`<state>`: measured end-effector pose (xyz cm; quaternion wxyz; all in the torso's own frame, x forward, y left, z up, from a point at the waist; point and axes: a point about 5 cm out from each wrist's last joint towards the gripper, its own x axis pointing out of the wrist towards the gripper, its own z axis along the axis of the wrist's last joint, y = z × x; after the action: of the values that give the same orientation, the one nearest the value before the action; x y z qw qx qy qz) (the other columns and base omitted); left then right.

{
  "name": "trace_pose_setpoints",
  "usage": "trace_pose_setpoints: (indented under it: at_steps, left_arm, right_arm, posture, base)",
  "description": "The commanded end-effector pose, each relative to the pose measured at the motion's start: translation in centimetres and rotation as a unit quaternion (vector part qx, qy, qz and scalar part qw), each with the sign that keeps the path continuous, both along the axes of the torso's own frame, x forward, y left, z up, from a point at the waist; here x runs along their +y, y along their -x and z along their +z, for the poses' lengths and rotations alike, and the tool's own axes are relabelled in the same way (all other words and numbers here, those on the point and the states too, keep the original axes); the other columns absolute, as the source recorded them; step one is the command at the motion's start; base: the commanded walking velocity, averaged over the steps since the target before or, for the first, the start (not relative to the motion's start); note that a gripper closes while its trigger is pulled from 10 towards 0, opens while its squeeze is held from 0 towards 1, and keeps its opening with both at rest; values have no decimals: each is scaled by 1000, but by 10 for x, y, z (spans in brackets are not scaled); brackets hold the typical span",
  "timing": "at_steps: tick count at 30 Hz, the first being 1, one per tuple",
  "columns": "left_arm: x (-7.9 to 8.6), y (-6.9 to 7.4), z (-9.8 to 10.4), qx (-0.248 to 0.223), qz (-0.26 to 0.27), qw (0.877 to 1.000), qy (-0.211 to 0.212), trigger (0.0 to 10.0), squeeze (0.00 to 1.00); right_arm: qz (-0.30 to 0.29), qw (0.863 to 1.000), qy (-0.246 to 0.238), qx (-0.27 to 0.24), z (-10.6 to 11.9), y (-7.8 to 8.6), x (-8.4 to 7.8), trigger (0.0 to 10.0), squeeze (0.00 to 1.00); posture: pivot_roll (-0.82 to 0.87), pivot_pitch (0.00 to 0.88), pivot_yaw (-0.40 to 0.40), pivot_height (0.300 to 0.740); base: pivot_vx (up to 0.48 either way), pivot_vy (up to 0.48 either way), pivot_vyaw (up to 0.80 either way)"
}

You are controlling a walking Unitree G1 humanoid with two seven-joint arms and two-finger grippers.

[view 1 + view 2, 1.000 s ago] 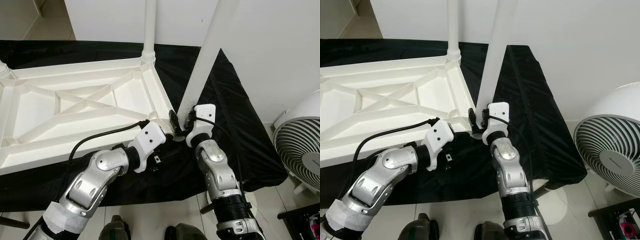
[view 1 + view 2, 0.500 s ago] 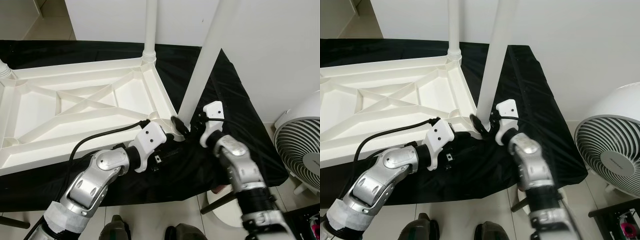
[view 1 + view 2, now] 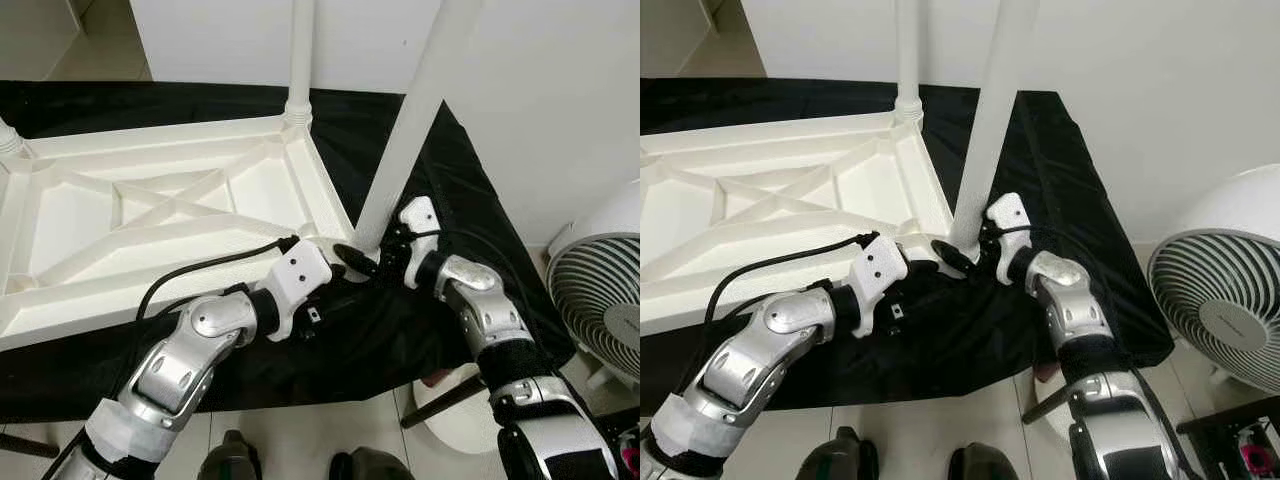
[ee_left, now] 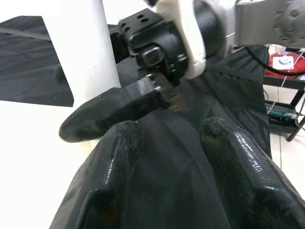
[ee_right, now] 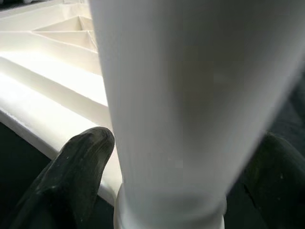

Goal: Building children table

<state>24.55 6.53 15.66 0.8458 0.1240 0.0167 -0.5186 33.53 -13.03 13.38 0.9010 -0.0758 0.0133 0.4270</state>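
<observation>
The white children table top [image 3: 150,210] lies upside down on a black cloth [image 3: 450,180]. One white leg [image 3: 300,60] stands upright at its far right corner. A second leg [image 3: 405,140] rises at a slight tilt from the near right corner. My right gripper [image 3: 368,250] is shut on this leg's base, one finger [image 5: 71,176] on each side. My left gripper [image 4: 171,133] is open just beside that corner, its fingers [image 4: 114,162] held above the cloth with nothing between them.
A white fan [image 3: 600,300] stands on the floor at the right, close to my right arm. A white wall runs behind the table. Another leg base [image 3: 8,140] sits at the table's far left corner. The cloth's edge hangs down towards my feet.
My right forearm has swung out to the right and the wrist has turned, with the gripper staying at the leg's base. The left arm has hardly moved.
</observation>
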Motion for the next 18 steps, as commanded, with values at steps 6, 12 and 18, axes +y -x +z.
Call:
trace_pose_setpoints:
  at_steps: [6, 12, 18]
  left_arm:
    - [3, 1, -3, 5, 0, 1000, -11, 10000, 0]
    - [3, 1, -3, 6, 2, 1000, -11, 10000, 0]
    - [2, 2, -4, 5, 1, 1000, -10, 10000, 0]
  right_arm:
    - [3, 1000, 16, 3, -6, -8, 0, 10000, 0]
    - [4, 1000, 16, -2, -5, -10, -2, 1333, 0]
    - [1, 1000, 12, -7, -8, -7, -9, 0, 0]
  posture:
    - [21, 14, -42, 740]
    - [22, 14, -46, 740]
    - [15, 13, -51, 740]
  base:
    - [0, 0, 0]
    - [0, 0, 0]
    - [0, 0, 0]
